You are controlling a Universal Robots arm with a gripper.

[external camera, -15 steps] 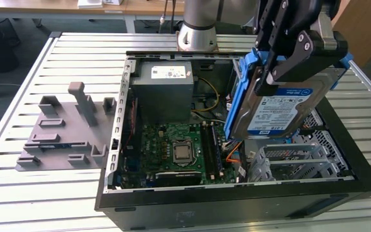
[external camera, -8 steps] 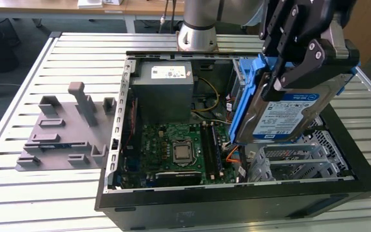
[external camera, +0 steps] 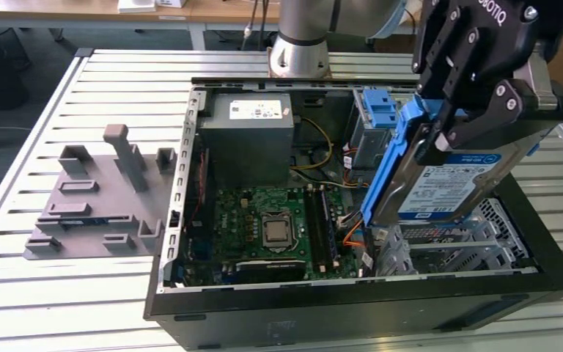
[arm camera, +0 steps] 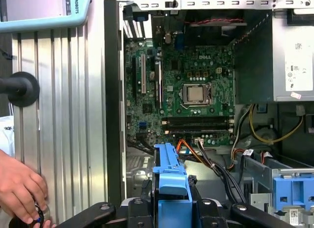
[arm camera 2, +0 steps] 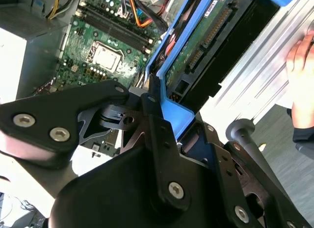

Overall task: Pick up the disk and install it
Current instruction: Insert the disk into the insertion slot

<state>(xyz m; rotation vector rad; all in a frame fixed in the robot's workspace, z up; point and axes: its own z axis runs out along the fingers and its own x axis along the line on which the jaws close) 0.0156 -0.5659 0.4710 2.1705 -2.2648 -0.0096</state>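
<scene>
Ribbed aluminium slats make up the counter, and an open computer case lies on it with its side panel off.

The disk is off the counter and in the air. It hangs on edge and tilts steeply over the case's end at the exterior view's right. Its white-and-blue label faces the exterior camera, and the blue carrier runs along its long edge. In the second wrist view the disk shows its green circuit-board underside and connector edge. In the first wrist view the end of its blue carrier stands up between the black fingers.

The end effector is clenched on the disk, its black fingers pressing the carrier from both sides. Both wrist views show this grip from close up.

Below the disk is a perforated metal bay in the case. Just beside it stands a drive cage with blue latches. Orange cables run past there to the green motherboard, whose bare processor sits in the middle. The grey power supply with its white sticker fills the corner nearest the arm's base.

Right beside the case, toward the exterior view's left, a grey moulded fixture with upright posts sits on the counter.

A person's hand rests at the counter's edge in the first wrist view. It appears again in the second wrist view.
</scene>
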